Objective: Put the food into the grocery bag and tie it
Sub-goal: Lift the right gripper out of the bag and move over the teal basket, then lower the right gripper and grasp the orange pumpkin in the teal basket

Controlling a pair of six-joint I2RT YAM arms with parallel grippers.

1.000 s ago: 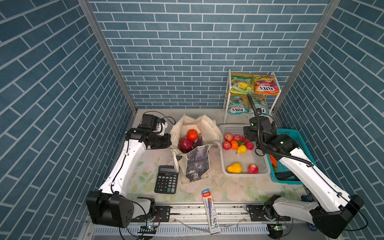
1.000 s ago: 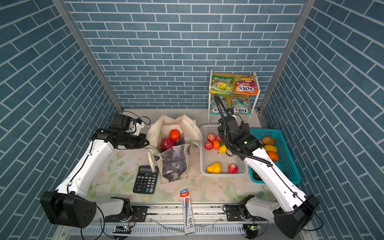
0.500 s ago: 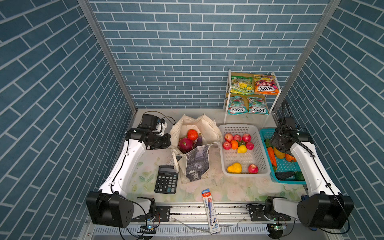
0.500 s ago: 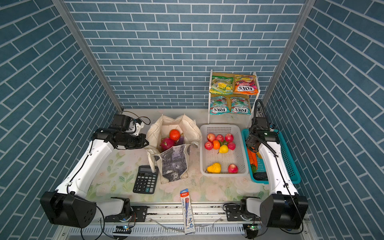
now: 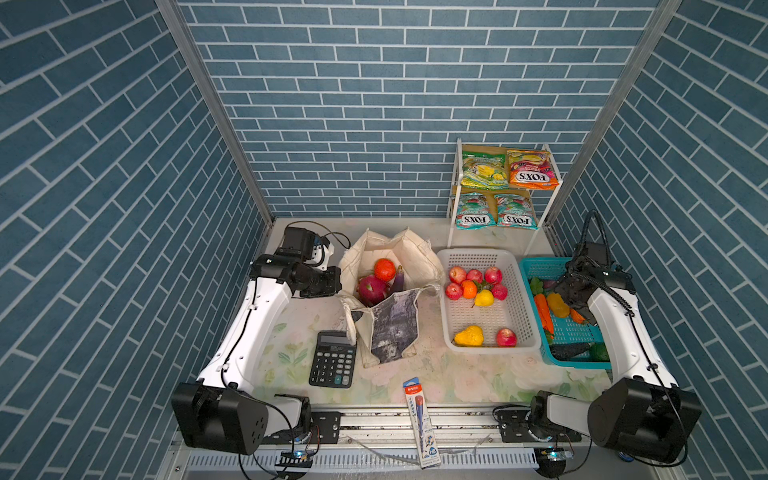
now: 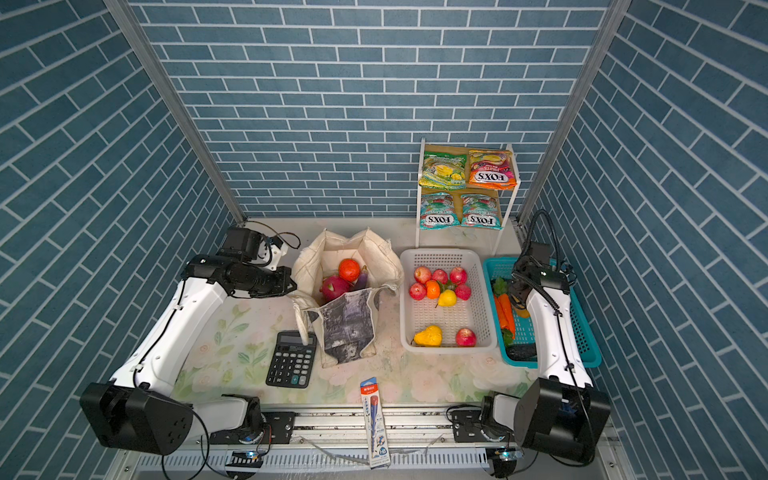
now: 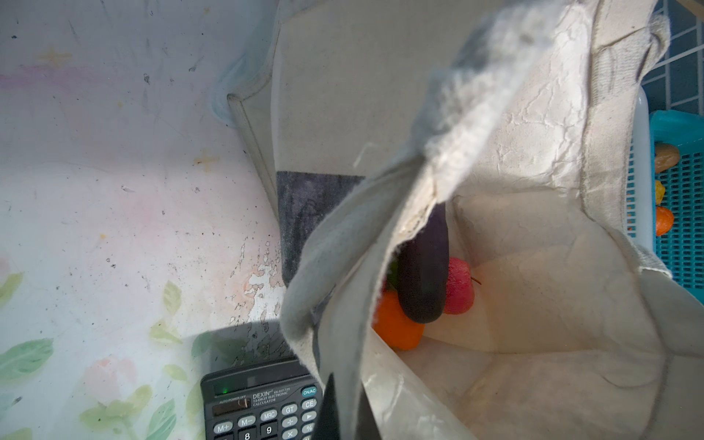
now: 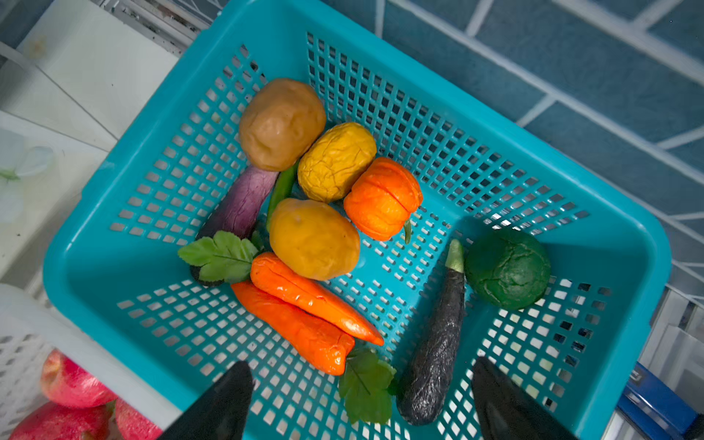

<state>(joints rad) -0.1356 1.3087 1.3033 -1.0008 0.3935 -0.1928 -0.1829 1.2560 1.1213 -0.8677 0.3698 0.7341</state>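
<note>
1. I judged the loading step to be in hand. The grocery bag stood on the table beside the white basket, its mouth open. A dragon fruit, an orange and a purple eggplant already lay inside.
2. The left fingers were pressed together on the bag's near hem, apparently to hold the mouth open.
3. The right fingers were spread wide and empty above the teal basket, touching nothing. Two carrots and a dark eggplant lay closest beneath them.
4. The next move probably called for lowering onto one vegetable with a finger on each side. The fingers would then close, lift clear of the basket wall and carry the piece over the white basket to the bag. Much food remained outside, so tying looked far off.
5. The right wrist view alone showed the teal basket's full contents, including a brown potato and a green ball. In both top views the arm covered much of that.
6. The left wrist view alone showed the pinch on the hem, which the wrist hid from above.
7. Only the top views showed the candy packets on the shelf and the calculator whole.
</note>
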